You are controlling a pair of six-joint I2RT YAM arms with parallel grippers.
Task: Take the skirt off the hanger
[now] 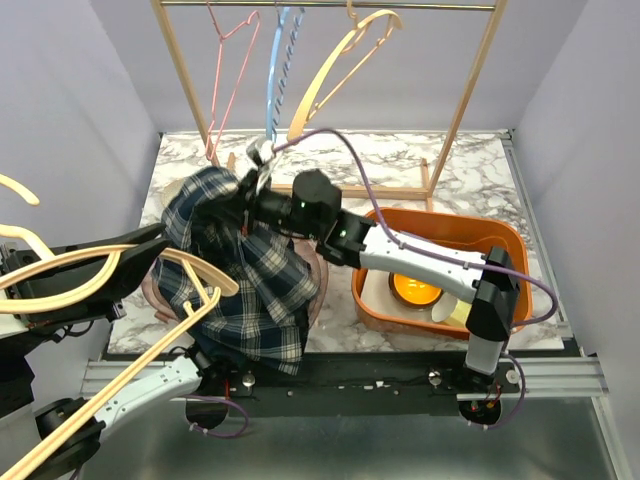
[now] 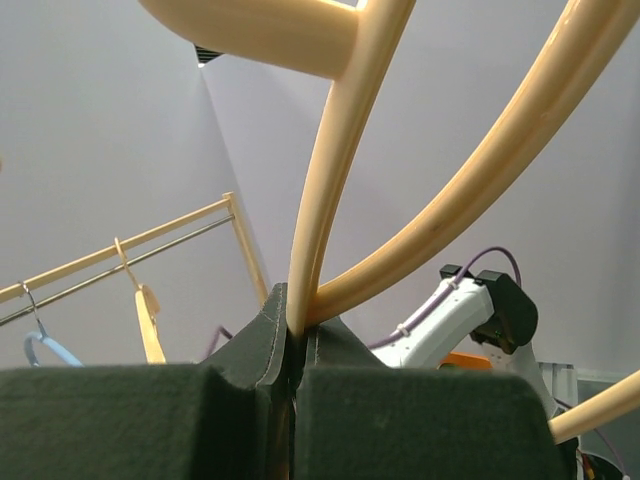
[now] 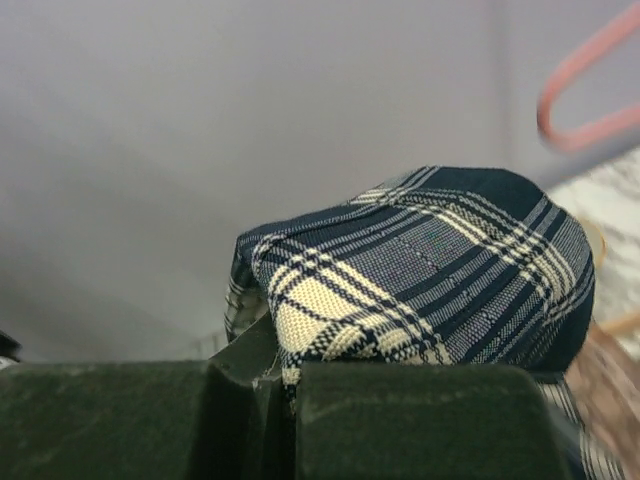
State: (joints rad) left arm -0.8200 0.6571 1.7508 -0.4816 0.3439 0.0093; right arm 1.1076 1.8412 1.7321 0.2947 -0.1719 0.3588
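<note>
left pincer [image 2: 295, 345] clamped tight on hanger [image 2: 335, 190], right pincer [image 3: 283, 375] pinching skirt [image 3: 430, 265]: lower the skirt to the basin, hanger held firm.

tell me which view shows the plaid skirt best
Top external: nearly the whole skirt shows, bunched up. Right wrist shows only a fold pinched in the right claw. Left wrist shows none, just the hanger in the left claw.

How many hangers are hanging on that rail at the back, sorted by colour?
On the rail:
pink hanger: 1
blue hanger: 1
tan wooden hanger: 1
Total: 3
</note>
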